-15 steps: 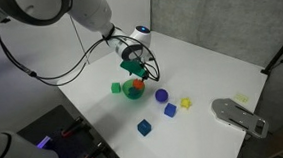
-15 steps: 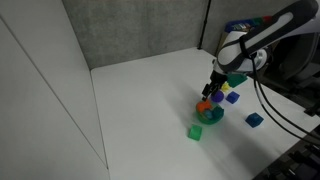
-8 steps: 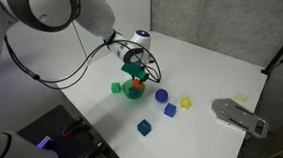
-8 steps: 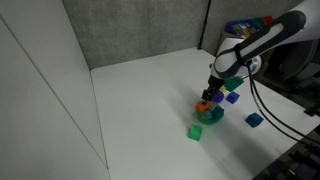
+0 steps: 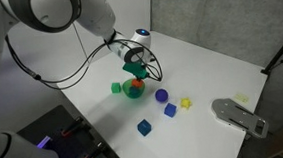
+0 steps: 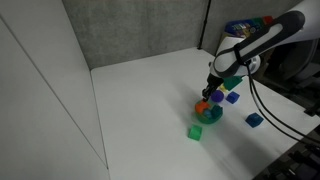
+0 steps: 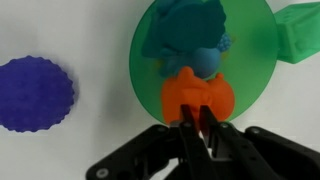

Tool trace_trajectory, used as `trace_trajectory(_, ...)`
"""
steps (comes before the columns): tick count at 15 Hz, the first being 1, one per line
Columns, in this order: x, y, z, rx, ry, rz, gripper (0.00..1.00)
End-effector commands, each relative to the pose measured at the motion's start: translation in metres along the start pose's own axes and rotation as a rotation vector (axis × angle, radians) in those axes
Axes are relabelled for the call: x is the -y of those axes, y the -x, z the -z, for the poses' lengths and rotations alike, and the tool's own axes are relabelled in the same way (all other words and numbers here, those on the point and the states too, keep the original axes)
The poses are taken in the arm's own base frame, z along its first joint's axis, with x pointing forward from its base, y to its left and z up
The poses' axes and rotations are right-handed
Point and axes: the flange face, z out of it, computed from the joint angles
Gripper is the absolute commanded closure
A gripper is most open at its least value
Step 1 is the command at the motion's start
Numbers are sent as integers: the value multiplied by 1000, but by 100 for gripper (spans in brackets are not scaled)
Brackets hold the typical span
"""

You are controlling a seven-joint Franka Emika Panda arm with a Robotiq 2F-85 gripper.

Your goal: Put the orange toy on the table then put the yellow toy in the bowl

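Note:
The orange toy [image 7: 200, 95] lies in the translucent green bowl [image 7: 250, 50] beside a teal toy [image 7: 185, 35]. My gripper [image 7: 198, 118] reaches down into the bowl, and its two fingers are pinched together on the near edge of the orange toy. In both exterior views the gripper [image 5: 133, 76] [image 6: 213, 97] hangs right over the bowl [image 5: 132, 91] [image 6: 212, 114] on the white table [image 5: 206, 64]. The pale-yellow toy [image 5: 185, 103] rests on the table to the right of the bowl, apart from it.
A purple ball [image 5: 162, 95] [image 7: 35, 92] sits close to the bowl. A green cube [image 5: 116, 88] and two blue cubes [image 5: 170, 110] [image 5: 144, 127] lie around it. A grey device [image 5: 239, 116] sits at the table's right edge.
The fingers have closed from wide open onto the orange toy. The arm has barely moved over the bowl.

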Motion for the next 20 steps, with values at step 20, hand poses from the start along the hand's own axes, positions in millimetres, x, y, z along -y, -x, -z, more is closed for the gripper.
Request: trace_trajectory(20, -56, -19, 111, -200, 84, -104, 96)
